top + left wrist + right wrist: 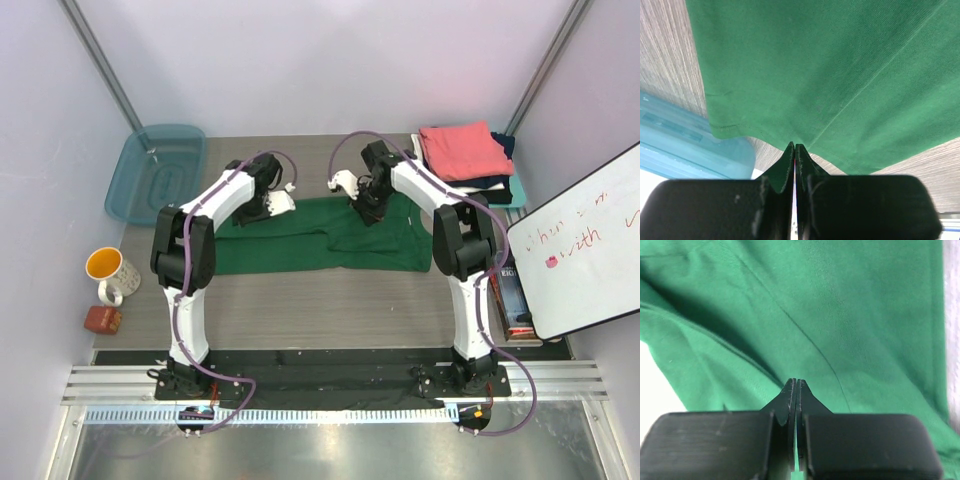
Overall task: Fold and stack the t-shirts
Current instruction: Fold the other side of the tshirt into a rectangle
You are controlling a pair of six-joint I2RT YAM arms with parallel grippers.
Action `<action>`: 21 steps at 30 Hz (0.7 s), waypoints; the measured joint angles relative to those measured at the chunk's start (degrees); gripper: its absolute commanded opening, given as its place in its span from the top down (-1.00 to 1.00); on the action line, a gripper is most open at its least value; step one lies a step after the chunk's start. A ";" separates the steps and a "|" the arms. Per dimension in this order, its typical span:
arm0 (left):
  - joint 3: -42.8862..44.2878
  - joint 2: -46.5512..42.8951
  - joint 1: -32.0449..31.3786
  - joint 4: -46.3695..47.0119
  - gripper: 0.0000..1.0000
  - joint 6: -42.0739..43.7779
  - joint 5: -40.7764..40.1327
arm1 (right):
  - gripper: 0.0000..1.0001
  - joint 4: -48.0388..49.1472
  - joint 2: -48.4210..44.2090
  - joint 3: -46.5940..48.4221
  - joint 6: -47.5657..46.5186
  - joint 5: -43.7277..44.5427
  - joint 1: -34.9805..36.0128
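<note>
- The dark green t-shirt (330, 240) is lying stretched across the middle of the table (300, 305), its far edge up at both grippers.
- The left gripper (795, 148) is pinching the shirt's hem, jaws pressed tight together.
- The right gripper (796, 383) is nipping a crease the same way.
- The cloth is looking light and limp and is likely to sag, so I'd be taking it by the edges.
- The folded stack (465, 155) is sitting at the far right.

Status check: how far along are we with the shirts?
Done: a folded stack, coral-pink on top, sits at the far right corner. In hand: the left tool and right tool are shut on the far edge of the green t-shirt, which lies spread wide. Left: finish folding it and add it to the stack.
</note>
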 measured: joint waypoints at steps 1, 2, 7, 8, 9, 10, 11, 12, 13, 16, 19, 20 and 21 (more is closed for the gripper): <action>0.00 0.00 0.00 0.02 1.00 -0.15 0.00 | 0.98 0.28 0.42 0.00 0.00 -0.02 0.09; 0.00 0.00 0.00 0.02 1.00 -0.22 0.00 | 0.98 0.55 0.90 0.00 0.00 -0.04 0.13; 0.07 0.00 0.00 -0.02 1.00 -0.96 0.00 | 0.98 1.57 2.51 -0.81 0.00 -0.02 1.18; 0.17 0.00 0.00 -0.11 0.99 -1.01 0.00 | 0.98 1.64 2.51 -1.01 0.00 -0.02 1.53; 0.39 0.00 0.00 -0.17 1.00 -1.07 0.00 | 0.98 1.77 2.51 -1.11 0.00 -0.04 1.84; 0.55 0.00 0.00 -0.20 0.99 -1.14 0.00 | 0.98 1.86 2.51 -1.18 0.02 -0.07 2.14; 0.85 0.00 0.00 -0.26 1.00 -1.18 0.00 | 0.98 1.99 2.51 -1.22 0.02 -0.09 2.43; 1.16 0.02 0.00 -0.28 0.99 -1.18 0.00 | 0.98 2.14 2.51 -1.33 0.02 -0.11 2.56; 1.46 0.07 0.00 -0.28 0.99 -1.20 0.00 | 0.98 2.27 2.51 -1.60 0.00 -0.15 2.86; 2.47 0.20 -0.04 -0.37 0.99 -1.18 0.00 | 0.98 1.57 2.47 -1.90 -0.79 -0.31 3.56; 3.34 0.66 -0.09 -0.44 1.00 -1.16 0.00 | 0.98 -4.20 2.51 -1.05 -3.54 -1.33 3.89; 3.52 0.76 -0.09 -0.42 0.99 -1.14 0.00 | 0.98 -6.25 2.51 -0.68 -4.42 -1.75 3.98; 3.61 0.87 -0.09 -0.44 0.99 -1.11 0.00 | 0.97 -9.60 2.64 0.35 -5.73 -2.36 4.15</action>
